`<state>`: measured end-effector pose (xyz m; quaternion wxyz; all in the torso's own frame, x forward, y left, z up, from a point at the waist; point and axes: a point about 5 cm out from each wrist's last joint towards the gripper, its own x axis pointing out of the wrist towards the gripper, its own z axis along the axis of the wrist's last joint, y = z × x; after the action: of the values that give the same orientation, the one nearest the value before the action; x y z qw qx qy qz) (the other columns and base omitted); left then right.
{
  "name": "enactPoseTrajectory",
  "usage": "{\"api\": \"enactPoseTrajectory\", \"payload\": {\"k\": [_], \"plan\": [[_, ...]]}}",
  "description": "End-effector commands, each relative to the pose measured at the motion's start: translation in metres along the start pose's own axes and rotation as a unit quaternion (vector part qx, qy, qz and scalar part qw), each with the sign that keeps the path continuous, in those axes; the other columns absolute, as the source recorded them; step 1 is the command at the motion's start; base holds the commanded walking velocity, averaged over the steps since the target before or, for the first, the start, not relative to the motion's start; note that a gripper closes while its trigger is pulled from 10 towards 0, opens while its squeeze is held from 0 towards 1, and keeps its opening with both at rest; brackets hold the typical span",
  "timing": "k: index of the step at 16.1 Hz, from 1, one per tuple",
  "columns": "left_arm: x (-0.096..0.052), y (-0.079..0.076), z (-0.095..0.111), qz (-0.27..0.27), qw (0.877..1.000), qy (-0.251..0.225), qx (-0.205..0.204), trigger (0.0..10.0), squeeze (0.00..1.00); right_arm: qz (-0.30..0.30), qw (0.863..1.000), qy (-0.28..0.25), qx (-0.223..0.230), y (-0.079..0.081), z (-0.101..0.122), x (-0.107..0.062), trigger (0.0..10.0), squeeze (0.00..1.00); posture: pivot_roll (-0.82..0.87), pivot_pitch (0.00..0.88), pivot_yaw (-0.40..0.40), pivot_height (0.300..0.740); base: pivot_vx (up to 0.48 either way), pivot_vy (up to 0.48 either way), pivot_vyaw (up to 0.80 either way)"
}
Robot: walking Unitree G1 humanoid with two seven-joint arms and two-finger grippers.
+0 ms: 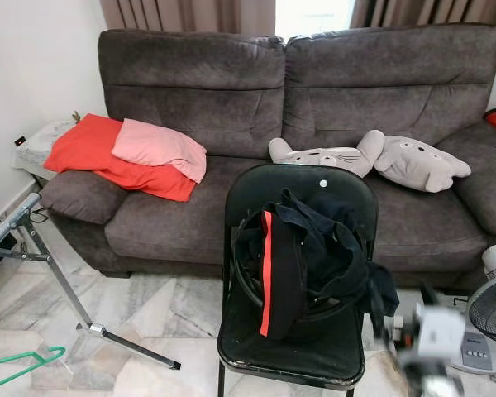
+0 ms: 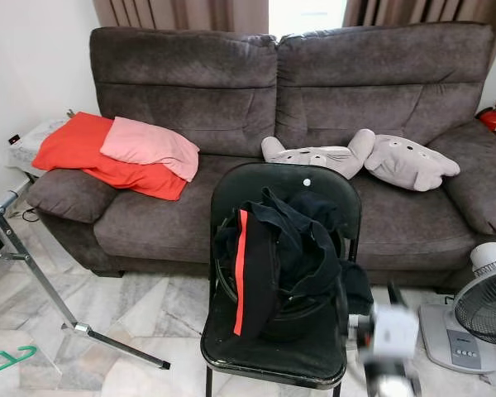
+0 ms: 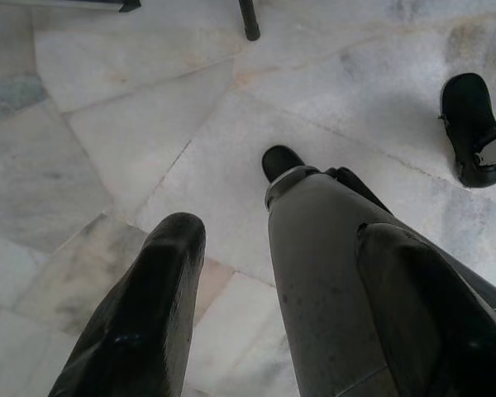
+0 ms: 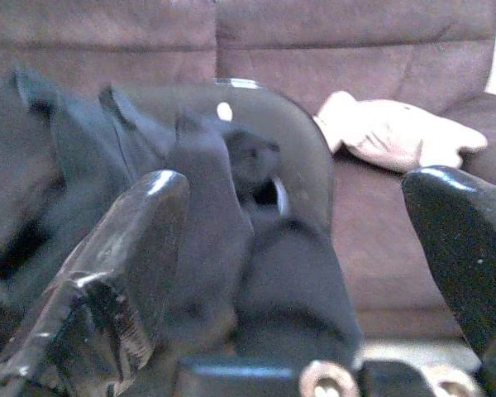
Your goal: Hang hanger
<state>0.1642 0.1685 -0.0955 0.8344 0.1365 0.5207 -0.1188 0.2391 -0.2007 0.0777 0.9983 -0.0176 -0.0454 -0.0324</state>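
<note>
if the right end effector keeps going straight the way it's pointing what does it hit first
Most likely the dark clothing heaped on the black chair: in its wrist view the open right end effector frames that pile, with the sofa behind. Depth is unclear because of blur.

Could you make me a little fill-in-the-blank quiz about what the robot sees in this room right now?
1. The dark clothes are piled on a black ____.
2. A pink pillow lies on a ____ blanket on the sofa.
3. The green hanger lies on the ____.
4. The right gripper is ____, pointing at the clothes.

Missing words: chair; red; floor; open
</note>
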Motion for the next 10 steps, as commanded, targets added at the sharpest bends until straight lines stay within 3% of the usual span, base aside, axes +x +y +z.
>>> {"api": "enactPoseTrajectory", "payload": {"k": [1, 3, 4, 7, 8, 9, 10], "plan": [[-0.001, 0.004, -0.001, 0.003, 1.000, 0.002, 0.008, 10.0, 0.00, 0.014, 0.999, -0.005, 0.031, 0.005, 0.011, 0.016, 10.0, 0.00, -0.15, 0.000, 0.048, 0.740, 0.000, 0.000, 0.00], [0.000, 0.005, 0.001, 0.003, 1.000, 0.000, 0.007, 10.0, 0.00, 0.016, 0.998, -0.001, 0.056, 0.005, 0.018, 0.034, 10.0, 1.00, -0.14, 0.000, 0.043, 0.740, 0.000, 0.000, 0.00], [0.000, 0.006, 0.002, 0.005, 1.000, -0.001, 0.006, 10.0, 0.00, 0.013, 0.997, -0.004, 0.080, 0.007, 0.027, 0.047, 10.0, 1.00, -0.13, 0.000, 0.044, 0.740, 0.000, 0.000, 0.00], [0.000, 0.007, 0.003, 0.006, 1.000, -0.002, 0.005, 10.0, 0.00, 0.020, 0.997, 0.013, 0.072, 0.013, 0.036, 0.061, 10.0, 1.00, -0.13, 0.000, 0.040, 0.740, 0.000, 0.000, 0.00], [0.000, 0.007, 0.003, 0.007, 1.000, -0.003, 0.004, 10.0, 0.00, 0.034, 0.997, 0.022, 0.071, 0.018, 0.036, 0.059, 10.0, 0.81, -0.13, 0.000, 0.039, 0.740, 0.000, 0.000, 0.00], [0.000, 0.007, 0.004, 0.007, 1.000, -0.003, 0.003, 10.0, 0.00, 0.032, 0.996, 0.031, 0.074, 0.019, 0.034, 0.057, 10.0, 0.00, -0.13, 0.000, 0.039, 0.740, 0.000, 0.000, 0.00], [0.000, 0.008, 0.004, 0.007, 1.000, -0.004, 0.003, 10.0, 0.00, 0.022, 0.994, 0.052, 0.089, 0.019, 0.031, 0.054, 10.0, 0.00, -0.13, 0.000, 0.040, 0.740, 0.000, 0.000, 0.00]]}}
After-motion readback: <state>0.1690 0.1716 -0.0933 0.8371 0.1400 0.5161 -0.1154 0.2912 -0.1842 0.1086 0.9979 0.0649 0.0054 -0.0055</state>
